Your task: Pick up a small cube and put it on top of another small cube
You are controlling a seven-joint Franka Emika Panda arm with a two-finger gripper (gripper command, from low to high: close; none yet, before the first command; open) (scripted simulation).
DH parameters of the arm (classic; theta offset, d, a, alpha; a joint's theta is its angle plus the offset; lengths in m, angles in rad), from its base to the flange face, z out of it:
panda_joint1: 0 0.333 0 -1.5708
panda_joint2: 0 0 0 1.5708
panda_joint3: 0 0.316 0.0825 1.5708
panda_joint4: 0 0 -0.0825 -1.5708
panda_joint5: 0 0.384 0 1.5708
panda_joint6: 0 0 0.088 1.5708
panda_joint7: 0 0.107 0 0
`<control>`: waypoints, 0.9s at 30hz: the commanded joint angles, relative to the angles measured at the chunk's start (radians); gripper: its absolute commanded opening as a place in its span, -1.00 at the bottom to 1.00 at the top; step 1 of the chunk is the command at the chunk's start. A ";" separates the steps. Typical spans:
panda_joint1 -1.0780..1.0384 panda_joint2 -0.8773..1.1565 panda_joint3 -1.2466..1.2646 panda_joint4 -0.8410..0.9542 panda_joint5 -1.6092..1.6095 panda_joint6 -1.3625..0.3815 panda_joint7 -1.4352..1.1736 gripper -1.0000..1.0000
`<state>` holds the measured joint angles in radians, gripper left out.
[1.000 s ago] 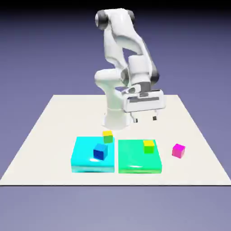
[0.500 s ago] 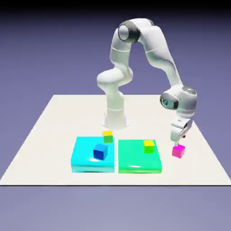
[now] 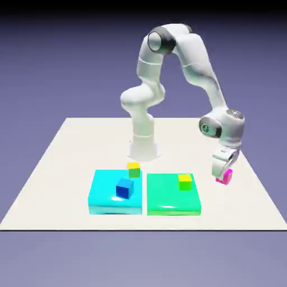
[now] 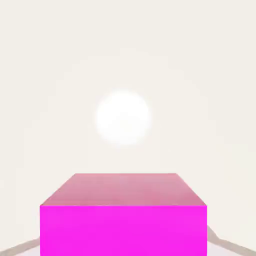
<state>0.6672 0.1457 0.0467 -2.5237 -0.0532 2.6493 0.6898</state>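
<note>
The small magenta cube (image 3: pixel 227 178) hangs a little above the table at the exterior view's right, with my gripper (image 3: pixel 223 174) shut on it. The hand view shows the same small cube (image 4: pixel 123 220) large at the bottom middle, hiding the finger tips, with pale table beneath it. A yellow-green cube (image 3: pixel 185 181) sits on the green slab (image 3: pixel 168 202), left of the gripper. Another yellow-green cube (image 3: pixel 133 169) rests on the cyan slab (image 3: pixel 103 196), at its back edge. A dark blue cube (image 3: pixel 124 188) stands on the cyan slab.
The two flat slabs lie side by side near the table's front edge. The robot's base (image 3: pixel 143 147) stands behind them. The cream table (image 3: pixel 61 162) ends close to the right of the gripper.
The arm swung to the exterior view's right and came down over the magenta cube. The gripper closed on it and raised it slightly off the table.
</note>
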 commanded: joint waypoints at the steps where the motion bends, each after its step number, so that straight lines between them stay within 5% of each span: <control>1: -0.032 -0.036 -0.010 -0.019 -0.005 -0.017 -0.010 -1.00; 21: -0.657 -0.761 -0.211 -0.398 -0.083 -0.359 -0.214 -1.00; 27: -0.659 -0.629 -0.222 -0.440 -0.090 -0.186 -0.215 -1.00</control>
<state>0.0082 -0.4837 -0.1753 -2.9637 -0.1406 2.4631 0.4735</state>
